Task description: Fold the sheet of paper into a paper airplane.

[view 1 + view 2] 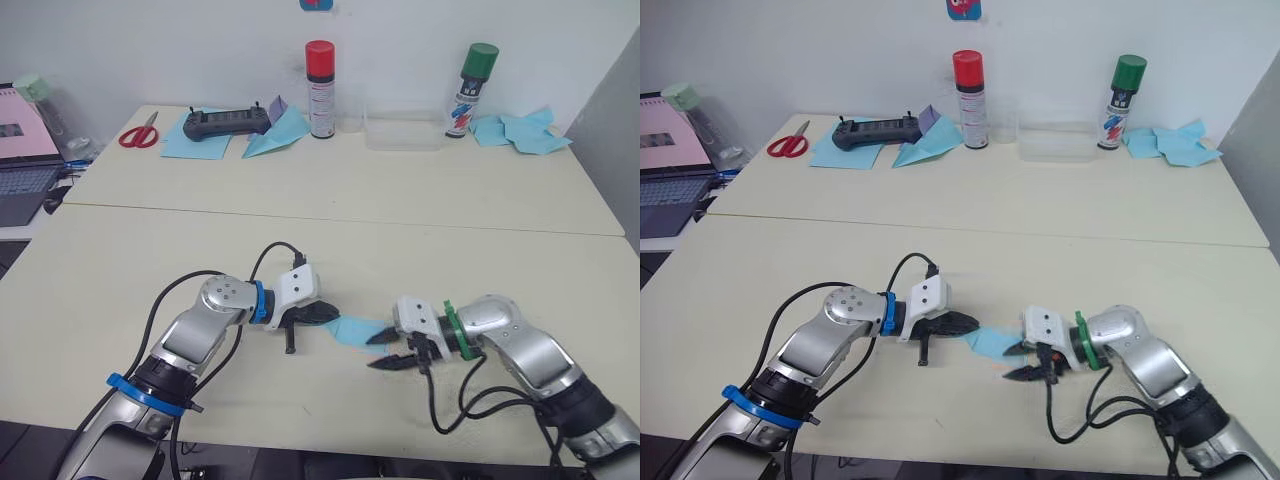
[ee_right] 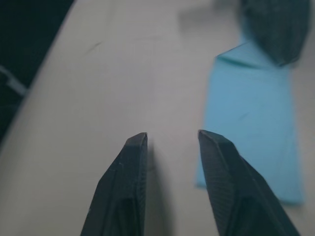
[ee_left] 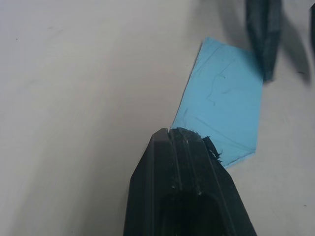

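You have the sheet of paper lying flat on the near tabletop, between your two grippers, already folded down to a small layered strip. Your left gripper has its jaws clenched together and their joined tip rests on the paper's left end; I judge that you are using it as a weight, pinning the layers so the strip cannot slide or spring open. Your right gripper sits at the opposite end with its jaws parted and nothing between them; in the right wrist view one finger stands just beside the strip's near edge while the other is over bare tabletop. That reads as a hand freed up and positioned to slip under an edge or press the next crease.

The strip's long axis runs roughly from one gripper to the other, left to right across your body, tilted slightly so the right end lies a little nearer to you. The end under the left jaws looks angled, as if a corner has been folded, but I cannot tell whether that makes a true nose. No wings stand up yet, so the airplane seems only part formed.

Well apart on the far tabletop, two spray cans, scissors and other blue paper stay out of your way.
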Motion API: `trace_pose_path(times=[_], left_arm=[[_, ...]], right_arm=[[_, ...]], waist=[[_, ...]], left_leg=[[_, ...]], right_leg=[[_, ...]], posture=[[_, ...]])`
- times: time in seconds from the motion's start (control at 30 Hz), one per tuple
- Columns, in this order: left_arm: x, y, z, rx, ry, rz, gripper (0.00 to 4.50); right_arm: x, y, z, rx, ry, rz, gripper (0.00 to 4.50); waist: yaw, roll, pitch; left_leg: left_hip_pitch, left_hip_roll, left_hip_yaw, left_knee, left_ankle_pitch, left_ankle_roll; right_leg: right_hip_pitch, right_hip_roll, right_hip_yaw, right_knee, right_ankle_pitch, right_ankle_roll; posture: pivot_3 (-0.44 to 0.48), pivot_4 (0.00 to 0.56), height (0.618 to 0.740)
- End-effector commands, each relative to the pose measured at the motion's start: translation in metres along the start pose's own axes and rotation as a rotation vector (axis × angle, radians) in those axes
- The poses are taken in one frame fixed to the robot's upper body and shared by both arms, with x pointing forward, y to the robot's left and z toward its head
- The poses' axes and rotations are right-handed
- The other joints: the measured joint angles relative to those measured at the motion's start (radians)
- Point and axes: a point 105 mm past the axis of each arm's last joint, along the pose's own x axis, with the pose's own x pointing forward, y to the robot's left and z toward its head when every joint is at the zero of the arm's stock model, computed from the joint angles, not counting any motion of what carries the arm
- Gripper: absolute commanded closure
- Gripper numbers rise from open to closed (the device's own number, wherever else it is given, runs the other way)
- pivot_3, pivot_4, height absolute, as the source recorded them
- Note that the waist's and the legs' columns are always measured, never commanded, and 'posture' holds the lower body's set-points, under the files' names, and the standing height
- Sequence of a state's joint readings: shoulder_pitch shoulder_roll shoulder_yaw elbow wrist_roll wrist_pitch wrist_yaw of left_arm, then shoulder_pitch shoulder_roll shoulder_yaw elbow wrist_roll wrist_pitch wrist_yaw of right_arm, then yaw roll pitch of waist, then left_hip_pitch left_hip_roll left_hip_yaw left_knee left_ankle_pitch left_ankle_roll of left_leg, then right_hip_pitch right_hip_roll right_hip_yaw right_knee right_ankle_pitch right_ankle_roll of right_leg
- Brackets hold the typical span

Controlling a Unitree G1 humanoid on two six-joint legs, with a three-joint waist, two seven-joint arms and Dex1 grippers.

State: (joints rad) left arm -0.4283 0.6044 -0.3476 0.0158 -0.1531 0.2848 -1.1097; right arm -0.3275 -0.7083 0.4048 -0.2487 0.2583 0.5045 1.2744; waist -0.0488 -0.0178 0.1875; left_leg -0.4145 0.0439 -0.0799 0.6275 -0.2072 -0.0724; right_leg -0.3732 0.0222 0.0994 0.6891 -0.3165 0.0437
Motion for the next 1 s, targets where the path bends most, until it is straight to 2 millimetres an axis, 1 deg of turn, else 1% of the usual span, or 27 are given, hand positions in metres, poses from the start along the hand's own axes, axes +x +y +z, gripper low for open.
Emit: trace_pose_path(times=[0.03, 0.13, 0.17, 0.23, 0.3, 0.33, 0.37, 0.4, 0.43, 0.53, 0.63, 0.73, 0.8, 0.9, 1.0], left_arm=[[0.003, -0.008, -0.022, -0.04, 0.077, -0.026, 4.5], [0.005, -0.009, -0.022, -0.042, 0.072, -0.028, 4.5], [0.005, -0.01, -0.022, -0.044, 0.071, -0.027, 4.5], [0.005, -0.01, -0.022, -0.045, 0.069, -0.026, 4.5], [0.006, -0.009, -0.022, -0.045, 0.069, -0.026, 4.5], [0.006, -0.01, -0.022, -0.044, 0.068, -0.027, 4.5], [0.007, -0.01, -0.021, -0.043, 0.068, -0.028, 4.5], [0.007, -0.01, -0.021, -0.042, 0.068, -0.03, 4.5], [0.007, -0.01, -0.021, -0.04, 0.068, -0.032, 4.5], [0.007, -0.008, -0.021, -0.035, 0.071, -0.034, 4.5], [0.007, -0.008, -0.02, -0.032, 0.074, -0.037, 4.5], [0.007, -0.008, -0.021, -0.031, 0.079, -0.04, 4.5], [0.007, -0.007, -0.022, -0.03, 0.081, -0.042, 4.5], [0.009, -0.007, -0.022, -0.03, 0.08, -0.044, 4.5], [0.01, -0.007, -0.022, -0.03, 0.079, -0.049, 4.5]], right_arm=[[-0.013, 0.004, 0.017, 0.026, -0.037, 0.034, 2.89], [-0.023, -0.007, 0.032, 0.048, -0.11, -0.013, 2.89], [-0.027, -0.015, 0.045, 0.073, -0.185, -0.045, 2.89], [-0.032, -0.024, 0.063, 0.121, -0.297, -0.076, 2.89], [-0.032, -0.034, 0.074, 0.134, -0.363, -0.128, 3.25], [-0.025, -0.04, 0.074, 0.121, -0.363, -0.172, 3.52], [-0.018, -0.046, 0.071, 0.111, -0.35, -0.216, 3.85], [-0.009, -0.053, 0.064, 0.099, -0.31, -0.278, 4.21], [-0.001, -0.055, 0.057, 0.086, -0.268, -0.304, 4.45], [0.013, -0.054, 0.04, 0.072, -0.183, -0.332, 4.45], [0.02, -0.05, 0.02, 0.092, -0.095, -0.342, 4.45], [0.014, -0.051, 0.003, 0.132, -0.032, -0.384, 4.45], [0.006, -0.055, -0.006, 0.172, -0.014, -0.433, 4.45], [-0.01, -0.055, -0.016, 0.231, 0.002, -0.478, 4.45], [-0.026, -0.049, -0.027, 0.274, 0.022, -0.497, 4.45]], waist=[[-0.001, 0.0, 0.0], [-0.003, 0.0, 0.0], [-0.004, 0.0, 0.0], [-0.005, 0.0, 0.0], [-0.005, 0.0, 0.0], [-0.005, 0.0, 0.0], [-0.003, 0.0, 0.0], [-0.002, 0.0, -0.001], [-0.002, 0.0, -0.001], [0.001, 0.0, -0.001], [-0.001, 0.0, -0.001], [-0.001, 0.0, -0.001], [-0.001, 0.0, -0.002], [0.001, 0.0, -0.003], [0.005, 0.0, -0.003]], left_leg=[[0.0, 0.0, 0.0, 0.0, 0.0, 0.0], [0.001, 0.0, 0.0, 0.0, 0.0, 0.0], [0.001, 0.0, 0.0, 0.001, 0.0, 0.0], [0.001, 0.0, 0.0, 0.001, 0.0, 0.0], [0.001, 0.0, 0.0, 0.001, 0.0, 0.0], [0.001, 0.0, 0.0, 0.001, 0.0, 0.0], [0.0, 0.0, 0.0, 0.001, 0.0, 0.0], [0.0, 0.0, 0.0, 0.0, 0.0, 0.0], [0.0, 0.0, 0.0, 0.0, 0.0, 0.0], [-0.001, 0.0, 0.0, 0.0, 0.0, 0.0], [-0.001, 0.0, 0.0, 0.0, 0.0, 0.0], [0.0, 0.0, 0.0, 0.001, 0.0, 0.0], [0.001, 0.0, 0.0, 0.001, 0.0, 0.0], [0.0, 0.0, 0.0, 0.001, 0.0, 0.0], [0.0, -0.001, 0.0, 0.001, 0.0, 0.0]], right_leg=[[0.0, 0.0, 0.0, 0.0, 0.0, 0.0], [0.0, 0.0, 0.0, 0.001, 0.0, 0.0], [0.0, 0.0, 0.0, 0.001, 0.0, 0.001], [0.0, 0.0, 0.0, 0.001, 0.001, 0.001], [0.001, 0.0, 0.0, 0.001, 0.001, 0.001], [0.001, 0.0, 0.0, 0.0, 0.001, 0.001], [0.0, 0.0, 0.0, 0.0, 0.001, 0.001], [0.0, 0.0, 0.0, 0.0, 0.001, 0.001], [0.0, 0.0, 0.0, 0.0, 0.001, 0.001], [-0.001, 0.0, 0.0, 0.0, 0.001, 0.001], [-0.001, 0.0, 0.0, 0.0, 0.001, 0.001], [0.0, 0.0, 0.0, 0.0, 0.001, 0.001], [0.0, 0.0, 0.0, 0.0, 0.001, 0.001], [0.001, 0.0, 0.0, 0.0, 0.001, 0.001], [0.001, 0.0, 0.0, -0.001, 0.001, 0.001]], posture=[[0.0, 0.15, 0.74], [0.0, 0.15, 0.74], [0.0, 0.15, 0.74], [0.0, 0.15, 0.74], [0.0, 0.15, 0.74], [0.0, 0.15, 0.74], [0.0, 0.15, 0.74], [0.0, 0.15, 0.74], [0.0, 0.15, 0.74], [0.0, 0.15, 0.74], [0.0, 0.15, 0.74], [0.0, 0.15, 0.74], [0.0, 0.15, 0.74], [0.0, 0.15, 0.74], [0.0, 0.15, 0.74]])
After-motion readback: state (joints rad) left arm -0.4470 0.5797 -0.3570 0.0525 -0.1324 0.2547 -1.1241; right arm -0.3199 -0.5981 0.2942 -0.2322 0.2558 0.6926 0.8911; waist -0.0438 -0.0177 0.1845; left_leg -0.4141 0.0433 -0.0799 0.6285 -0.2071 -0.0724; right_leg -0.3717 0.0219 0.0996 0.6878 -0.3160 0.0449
